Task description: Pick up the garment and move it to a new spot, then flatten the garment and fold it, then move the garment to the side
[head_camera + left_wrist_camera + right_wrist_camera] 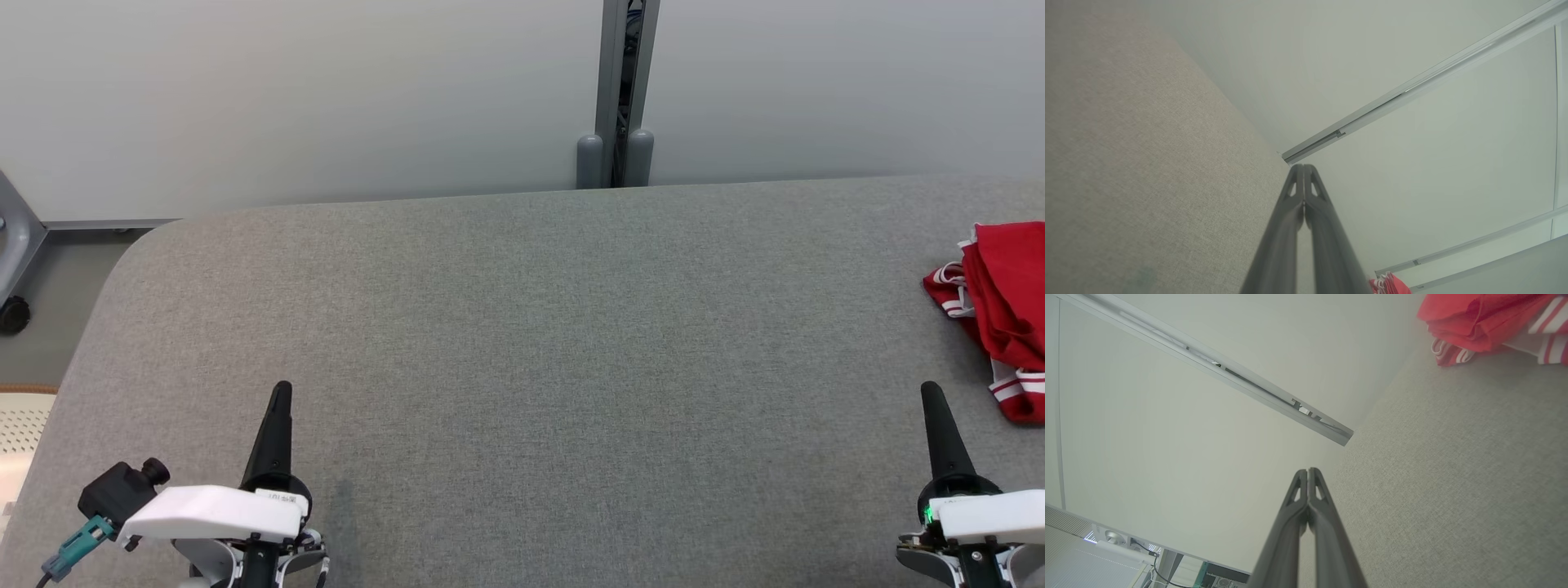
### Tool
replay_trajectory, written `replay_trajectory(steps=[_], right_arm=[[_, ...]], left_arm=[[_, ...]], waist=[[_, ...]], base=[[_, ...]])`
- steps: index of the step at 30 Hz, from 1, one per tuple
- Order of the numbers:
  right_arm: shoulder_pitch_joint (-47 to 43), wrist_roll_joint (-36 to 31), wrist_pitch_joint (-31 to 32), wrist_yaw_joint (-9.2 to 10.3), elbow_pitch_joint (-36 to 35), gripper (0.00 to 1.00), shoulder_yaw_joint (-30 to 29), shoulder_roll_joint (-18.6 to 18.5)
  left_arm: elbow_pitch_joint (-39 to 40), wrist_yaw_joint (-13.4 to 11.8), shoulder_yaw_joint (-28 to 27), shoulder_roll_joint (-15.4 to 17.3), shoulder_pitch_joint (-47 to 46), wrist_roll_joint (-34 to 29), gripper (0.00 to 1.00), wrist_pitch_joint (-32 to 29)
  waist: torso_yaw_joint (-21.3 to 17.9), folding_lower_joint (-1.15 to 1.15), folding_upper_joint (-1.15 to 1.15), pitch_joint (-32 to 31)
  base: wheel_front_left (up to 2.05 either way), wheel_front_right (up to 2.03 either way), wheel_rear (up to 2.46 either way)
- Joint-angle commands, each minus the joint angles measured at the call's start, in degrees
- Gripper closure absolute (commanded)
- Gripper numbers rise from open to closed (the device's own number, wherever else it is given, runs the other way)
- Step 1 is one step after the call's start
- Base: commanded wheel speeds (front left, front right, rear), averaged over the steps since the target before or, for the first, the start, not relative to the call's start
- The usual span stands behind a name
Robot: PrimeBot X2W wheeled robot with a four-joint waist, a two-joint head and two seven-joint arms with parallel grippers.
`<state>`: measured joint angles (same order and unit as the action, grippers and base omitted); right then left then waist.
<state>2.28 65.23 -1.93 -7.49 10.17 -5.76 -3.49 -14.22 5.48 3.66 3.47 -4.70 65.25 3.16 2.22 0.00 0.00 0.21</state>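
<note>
Lab-like bay: grey padded table (522, 327), pale partition panels (326, 82), metal post (624, 82).

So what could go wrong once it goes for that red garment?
The garment lies bunched and partly cut off in the head view, so a grasp may catch several layers. Both the right gripper and left gripper are shut; unopened, they would likely just push it.

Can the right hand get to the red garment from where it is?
Probably yes: the red garment lies just ahead and right of the right hand, nothing on the grey table between them. The hand is shut and must open first.
</note>
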Motion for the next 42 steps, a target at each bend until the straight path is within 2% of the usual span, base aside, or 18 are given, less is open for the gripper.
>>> replay_trajectory(steps=[1, 42], right_arm=[[1.43, 1.57, 0.55, 0.00, -0.20, 1.00, -0.52, -0.50], [3.71, 20.21, 6.25, 0.00, 3.17, 1.00, -3.24, -0.64]], left_arm=[[0.16, 0.37, -0.45, 0.49, -1.88, 1.65, 1.00, -0.30], [-4.36, 1.66, -3.62, 0.22, -6.71, 20.34, 1.00, -5.71]], waist=[[-0.05, 0.00, 0.00, 0.00], [-1.46, 0.00, 0.00, 0.03]], base=[[0.00, 0.00, 0.00], [0.00, 0.00, 0.00]])
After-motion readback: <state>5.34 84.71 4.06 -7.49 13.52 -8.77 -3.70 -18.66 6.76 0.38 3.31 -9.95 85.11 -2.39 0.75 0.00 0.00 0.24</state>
